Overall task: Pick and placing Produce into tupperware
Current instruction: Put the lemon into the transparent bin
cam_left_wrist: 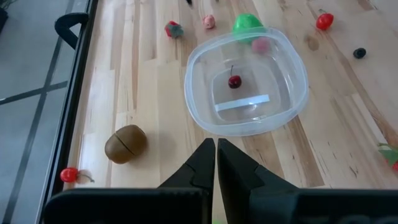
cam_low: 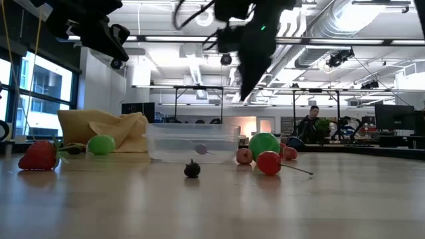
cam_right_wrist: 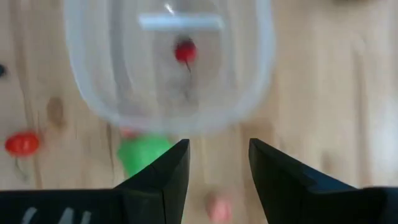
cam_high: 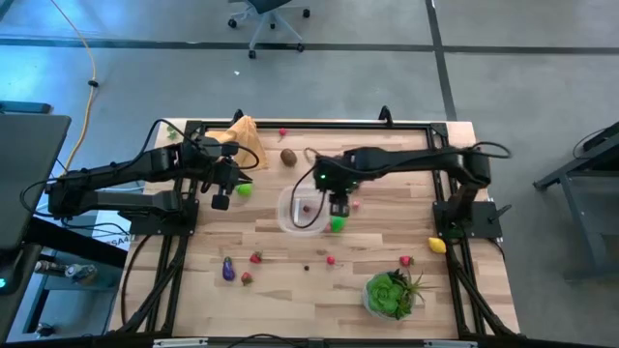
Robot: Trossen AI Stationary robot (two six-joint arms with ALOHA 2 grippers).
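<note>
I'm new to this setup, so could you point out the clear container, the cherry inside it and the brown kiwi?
tupperware [cam_left_wrist: 198, 107]: left wrist view, on its whitish rim.
cherry [cam_left_wrist: 234, 81]: left wrist view, on the red fruit.
kiwi [cam_left_wrist: 125, 143]: left wrist view, on its brown skin.

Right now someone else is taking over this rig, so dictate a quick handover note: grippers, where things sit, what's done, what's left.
Right gripper: open, empty, above the tupperware rim.
Left gripper: shut, empty, raised near the cloth.
Done: one cherry in the tupperware.
Left: lime beside the container, another lime, kiwi, eggplant, lemon, several red berries scattered about.
</note>
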